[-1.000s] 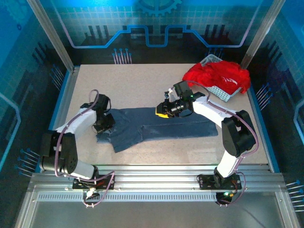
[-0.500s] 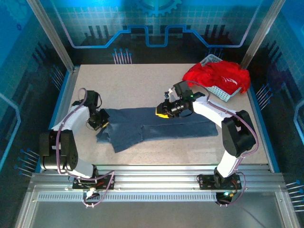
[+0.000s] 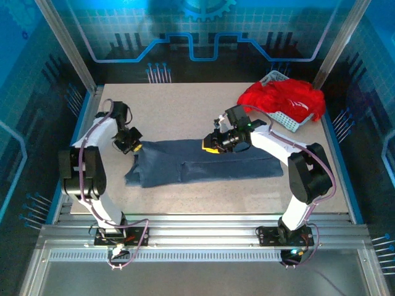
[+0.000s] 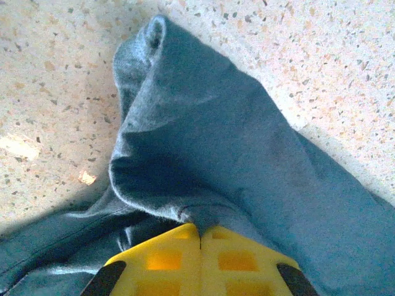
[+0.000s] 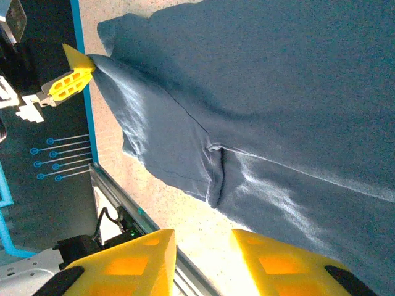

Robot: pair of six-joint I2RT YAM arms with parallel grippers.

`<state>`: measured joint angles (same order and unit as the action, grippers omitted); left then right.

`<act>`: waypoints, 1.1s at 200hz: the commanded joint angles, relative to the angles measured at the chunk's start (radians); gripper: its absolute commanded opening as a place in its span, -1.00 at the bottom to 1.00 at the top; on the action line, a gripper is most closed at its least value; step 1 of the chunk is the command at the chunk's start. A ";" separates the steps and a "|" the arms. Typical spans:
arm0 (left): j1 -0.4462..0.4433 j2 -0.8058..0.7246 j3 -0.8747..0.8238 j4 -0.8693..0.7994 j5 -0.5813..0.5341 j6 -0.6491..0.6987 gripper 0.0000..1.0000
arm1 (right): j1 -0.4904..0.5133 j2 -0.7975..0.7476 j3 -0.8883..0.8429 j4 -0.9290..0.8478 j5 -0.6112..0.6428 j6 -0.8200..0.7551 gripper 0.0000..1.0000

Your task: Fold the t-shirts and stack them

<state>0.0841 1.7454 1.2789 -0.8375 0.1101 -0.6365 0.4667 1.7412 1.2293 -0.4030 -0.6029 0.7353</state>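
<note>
Basket (image 3: 285,118) holding red shirts (image 3: 284,98) sits back-right; left jaws pinch blue shirt (image 3: 203,163), right jaws gape.

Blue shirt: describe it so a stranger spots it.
At the middle of the table, the blue shirt lies as a long flat strip, its left end in the jaws of the left gripper. Unlike the red cloth heaped on the basket far right, it is dark and spread.

Top view: even, blue-tinted light, soft shadows, sharp focus. Left wrist view: bright glare patch on table (image 4: 18,147); dark shadow beneath t-shirt (image 4: 216,154) fold.
</note>
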 commanded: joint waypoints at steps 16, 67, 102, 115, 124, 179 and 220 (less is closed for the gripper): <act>0.016 0.079 0.110 -0.094 -0.022 0.057 -1.00 | 0.013 -0.022 -0.006 -0.017 -0.006 -0.010 -0.40; 0.016 0.187 0.222 -0.141 -0.061 0.094 -1.00 | 0.013 -0.019 -0.002 -0.020 -0.008 -0.010 -0.40; 0.015 0.243 0.309 -0.184 -0.072 0.107 -1.00 | 0.013 -0.019 -0.005 -0.022 -0.006 -0.010 -0.40; 0.016 0.259 0.328 -0.192 -0.076 0.110 -1.00 | 0.013 -0.021 -0.007 -0.021 -0.005 -0.007 -0.40; 0.016 0.274 0.343 -0.200 -0.080 0.115 -1.00 | 0.013 -0.023 -0.008 -0.021 -0.004 -0.007 -0.40; 0.015 0.332 0.372 -0.157 -0.135 0.167 -0.91 | 0.010 -0.050 -0.022 -0.043 0.033 -0.014 -0.40; 0.000 0.163 0.309 -0.083 -0.227 0.135 -0.22 | -0.033 -0.114 -0.050 -0.088 0.097 -0.038 -0.41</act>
<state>0.0841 2.0583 1.6218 -0.9665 -0.0231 -0.4927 0.4633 1.6936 1.1995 -0.4347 -0.5556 0.7307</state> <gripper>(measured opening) 0.259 0.299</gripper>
